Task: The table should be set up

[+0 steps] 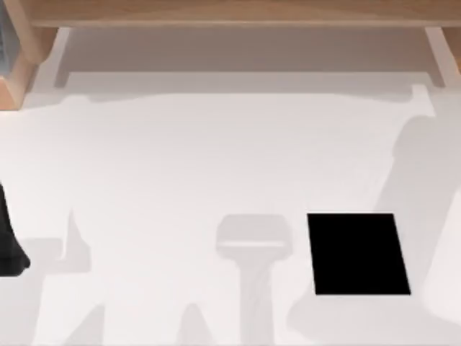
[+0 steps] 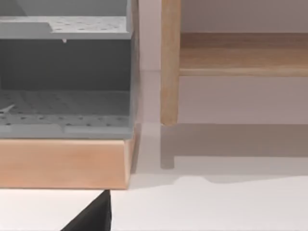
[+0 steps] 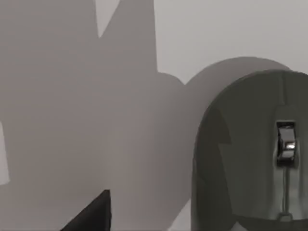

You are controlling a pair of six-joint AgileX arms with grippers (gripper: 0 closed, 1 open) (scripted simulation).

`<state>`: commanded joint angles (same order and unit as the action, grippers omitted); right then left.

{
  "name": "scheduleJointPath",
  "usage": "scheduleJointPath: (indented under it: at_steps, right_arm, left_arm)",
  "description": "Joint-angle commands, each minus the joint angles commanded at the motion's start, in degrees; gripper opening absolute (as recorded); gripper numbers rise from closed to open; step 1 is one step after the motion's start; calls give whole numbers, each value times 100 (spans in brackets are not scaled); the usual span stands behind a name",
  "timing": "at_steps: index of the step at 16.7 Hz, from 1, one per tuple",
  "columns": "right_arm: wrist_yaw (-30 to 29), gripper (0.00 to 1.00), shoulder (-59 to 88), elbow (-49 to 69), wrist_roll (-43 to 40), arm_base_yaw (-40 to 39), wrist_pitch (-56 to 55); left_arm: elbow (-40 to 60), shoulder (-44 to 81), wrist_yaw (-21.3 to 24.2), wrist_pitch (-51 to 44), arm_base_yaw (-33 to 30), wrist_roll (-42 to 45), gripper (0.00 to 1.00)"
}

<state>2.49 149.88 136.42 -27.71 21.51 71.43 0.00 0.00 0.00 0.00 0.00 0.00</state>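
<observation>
The white table [image 1: 180,166] spreads across the top view. A small black rectangular pad [image 1: 359,254] lies flat on it, toward the near right. The table surface around the pad carries only grey shadows.

A dark part of AgileX's left arm [image 1: 9,245] juts in at the table's edge, far to the left of the pad and about level with it. A light wooden shelf frame [image 1: 238,13] runs along the table's far side, well beyond the pad.

The left wrist view looks at a grey perforated rack [image 2: 65,106] seated on a wooden base [image 2: 62,163], with a wooden post [image 2: 169,62] just beside it. A dark corner of the left gripper [image 2: 91,217] shows in the foreground, and whether it is open or closed cannot be told.

The right wrist view has a grey computer mouse [image 3: 240,159] with a silver scroll wheel [image 3: 286,143] resting on the white surface. A dark corner of the right gripper [image 3: 91,217] sits apart from the mouse. Its opening cannot be told either, and no object is seen in its hold.
</observation>
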Motion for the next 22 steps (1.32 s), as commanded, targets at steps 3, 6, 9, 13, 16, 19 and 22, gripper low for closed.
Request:
scheduleJointPath:
  at_steps: [3,6,9,13,16,19,22]
  right_arm:
    - [0,85,0,0,0,0,0]
    - [0,62,0,0,0,0,0]
    - [0,40,0,0,0,0,0]
    - [0,10,0,0,0,0,0]
    - [0,0,0,0,0,0,0]
    - [0,0,0,0,0,0,0]
    - [0,0,0,0,0,0,0]
  left_arm:
    - [0,0,0,0,0,0,100]
    - [0,0,0,0,0,0,100]
    - [0,0,0,0,0,0,100]
    - [0,0,0,0,0,0,100]
    - [0,0,0,0,0,0,100]
    - [0,0,0,0,0,0,100]
    - [0,0,0,0,0,0,100]
